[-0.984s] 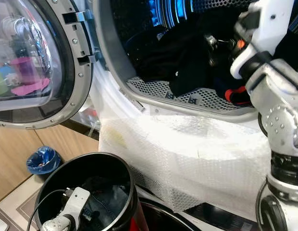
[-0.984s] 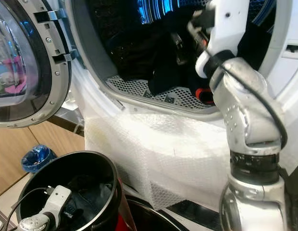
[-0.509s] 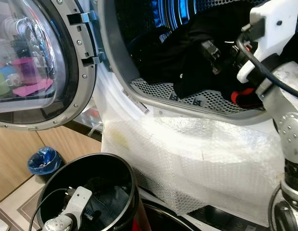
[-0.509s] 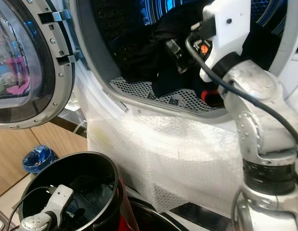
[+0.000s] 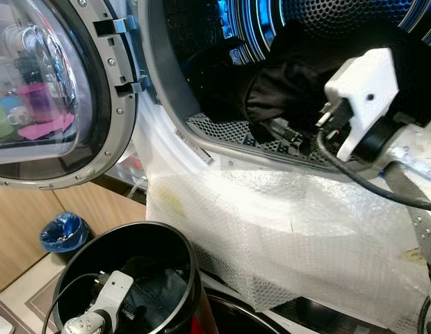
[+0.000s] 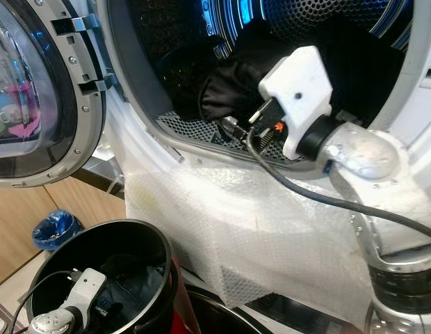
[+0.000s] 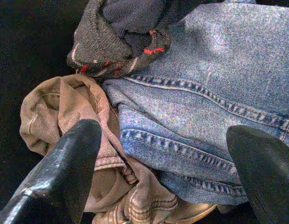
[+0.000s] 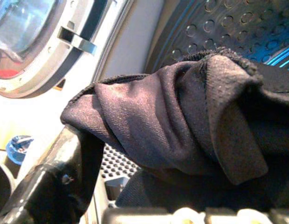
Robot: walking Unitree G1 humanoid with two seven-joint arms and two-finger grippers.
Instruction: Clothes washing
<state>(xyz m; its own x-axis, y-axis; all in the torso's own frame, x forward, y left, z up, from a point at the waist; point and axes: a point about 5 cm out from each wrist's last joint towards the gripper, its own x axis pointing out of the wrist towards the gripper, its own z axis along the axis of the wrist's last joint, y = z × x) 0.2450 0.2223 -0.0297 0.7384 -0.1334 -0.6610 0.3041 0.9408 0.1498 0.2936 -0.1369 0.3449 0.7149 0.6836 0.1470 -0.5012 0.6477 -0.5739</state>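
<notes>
Step in hand: loading the washer — the right claw [image 6: 233, 129] is at the mouth of the drum [image 5: 327, 21] and is open at a black garment [image 8: 182, 116], which drapes over its finger; the cloth is inside the drum, just above the perforated floor.

Left claw: the left claw [image 7: 168, 172] hangs over the laundry inside the black bin [image 5: 175, 240]; its two fingers stand wide apart, holding nothing, with the jeans [image 7: 219, 93] between them.

Where the clothes are: some dark clothes lie in the drum; the rest is in the bin, below and to the right of the open door [image 5: 55, 90].

Next move, as I judge: the right claw should go deeper and leave the black garment well behind the door rim, so no cloth hangs over the bubble wrap [image 5: 285, 236] on the front. Then the left claw can close on a piece from the bin.

Count in the bin: one pair of blue jeans, one beige garment [image 7: 74, 121], one dark knitted piece with red stitches [image 7: 116, 37] — three pieces that I can see.

Count in the drum: one black garment at the claw; behind it a dark heap which I cannot separate.

Other: one blue bag [image 5: 62, 233] on the floor.
</notes>
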